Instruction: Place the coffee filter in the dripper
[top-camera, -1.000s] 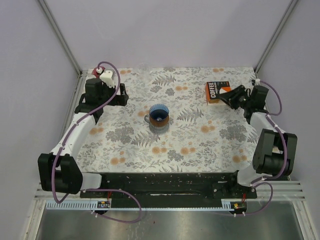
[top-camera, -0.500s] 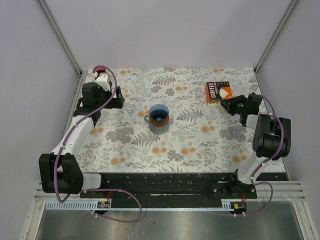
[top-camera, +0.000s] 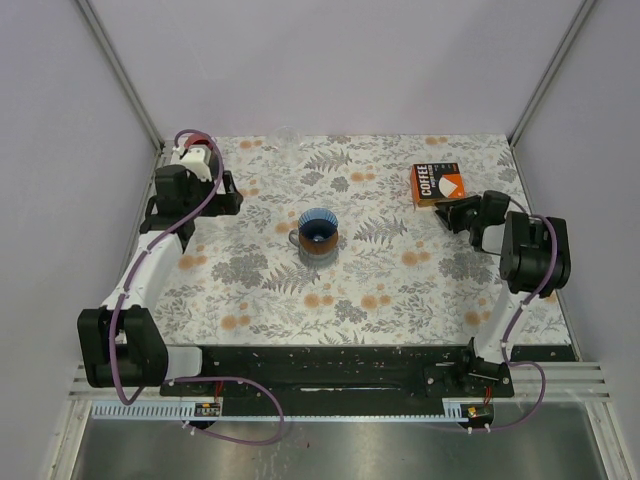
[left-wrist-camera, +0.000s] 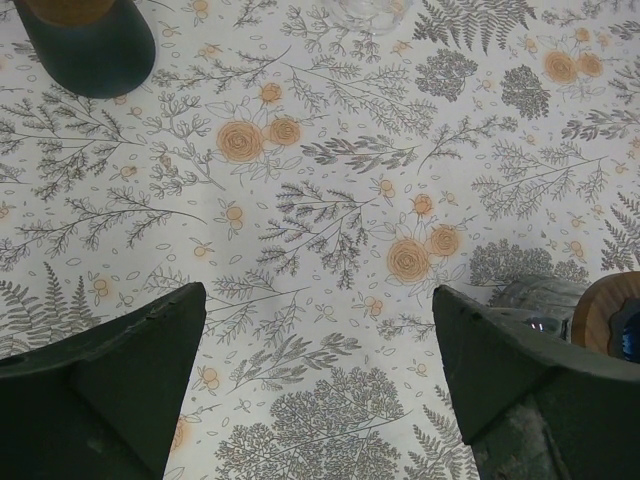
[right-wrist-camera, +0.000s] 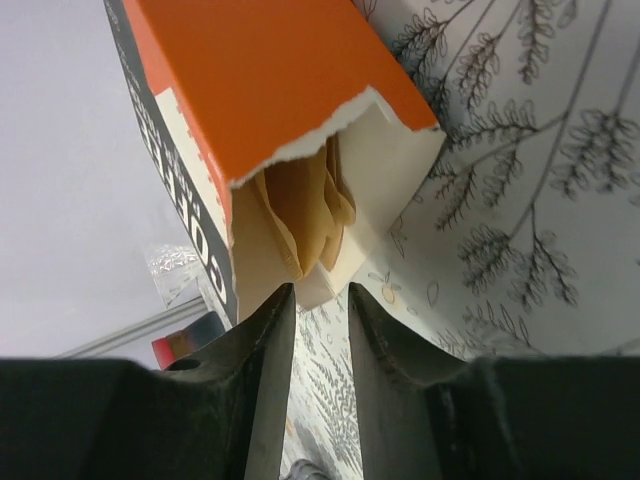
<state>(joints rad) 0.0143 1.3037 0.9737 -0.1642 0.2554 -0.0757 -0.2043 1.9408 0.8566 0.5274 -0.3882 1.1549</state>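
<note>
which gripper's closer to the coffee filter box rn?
Right. The right gripper has its fingertips right at the torn open end of the coffee filter box. The left gripper is far off on the other side, past the dripper.

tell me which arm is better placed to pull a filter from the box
Right. The right gripper points at the torn opening of the coffee filter box, fingertips short of the brown filters. The left gripper hangs open across the table.

dripper (left-wrist-camera: 608, 312) cropped, filters (right-wrist-camera: 300, 212) half hidden in box (right-wrist-camera: 270, 70)
</note>
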